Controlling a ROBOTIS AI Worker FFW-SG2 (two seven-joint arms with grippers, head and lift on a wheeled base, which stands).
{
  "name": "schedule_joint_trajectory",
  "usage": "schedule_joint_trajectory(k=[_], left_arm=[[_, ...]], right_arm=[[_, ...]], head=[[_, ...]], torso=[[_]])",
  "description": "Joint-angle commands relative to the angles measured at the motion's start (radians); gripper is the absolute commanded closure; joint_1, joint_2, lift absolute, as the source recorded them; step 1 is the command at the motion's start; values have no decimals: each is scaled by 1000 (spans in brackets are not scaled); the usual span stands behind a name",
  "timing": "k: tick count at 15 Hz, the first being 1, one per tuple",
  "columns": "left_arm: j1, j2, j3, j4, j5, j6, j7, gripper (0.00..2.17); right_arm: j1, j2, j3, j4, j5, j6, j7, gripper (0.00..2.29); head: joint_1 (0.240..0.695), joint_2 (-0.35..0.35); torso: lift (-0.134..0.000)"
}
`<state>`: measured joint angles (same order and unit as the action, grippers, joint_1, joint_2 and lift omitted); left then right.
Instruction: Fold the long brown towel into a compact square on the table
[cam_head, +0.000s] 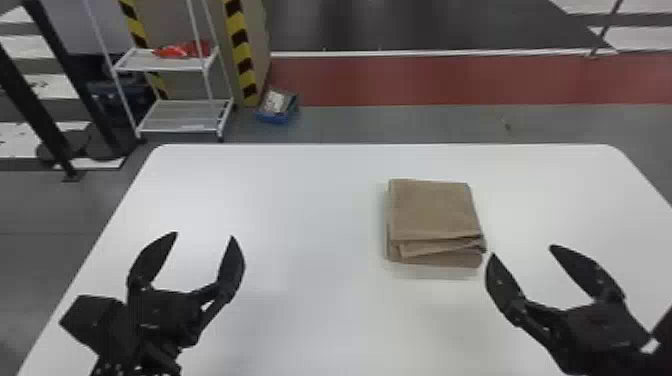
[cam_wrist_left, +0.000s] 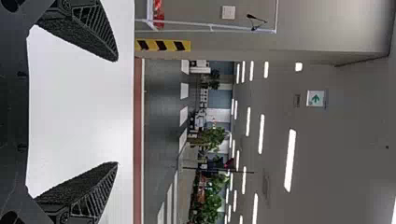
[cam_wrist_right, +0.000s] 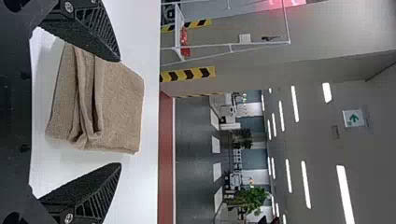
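Towel (cam_head: 432, 210) near wide-open right gripper (cam_head: 522, 250)

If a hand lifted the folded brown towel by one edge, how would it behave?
The folded brown cloth towel would probably go floppy and start unfolding, since its layers look merely stacked, with loose edges at the near side. It seems unlikely to roll or tip, lying flat and low on the white table.
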<state>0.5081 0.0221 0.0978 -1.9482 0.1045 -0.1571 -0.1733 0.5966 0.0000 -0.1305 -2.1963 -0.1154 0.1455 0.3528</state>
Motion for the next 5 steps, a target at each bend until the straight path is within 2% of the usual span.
schedule_joint_trajectory(k=[1, 5], left_arm=[[0, 1, -4, 2, 1, 0, 0, 83], [-6, 1, -10, 0, 3, 0, 0, 87]], right_arm=[[5, 1, 2, -10, 0, 10, 0, 83], [6, 1, 5, -17, 0, 23, 0, 83]], head=[[695, 45], [695, 42]], torso=[[-123], [-123]])
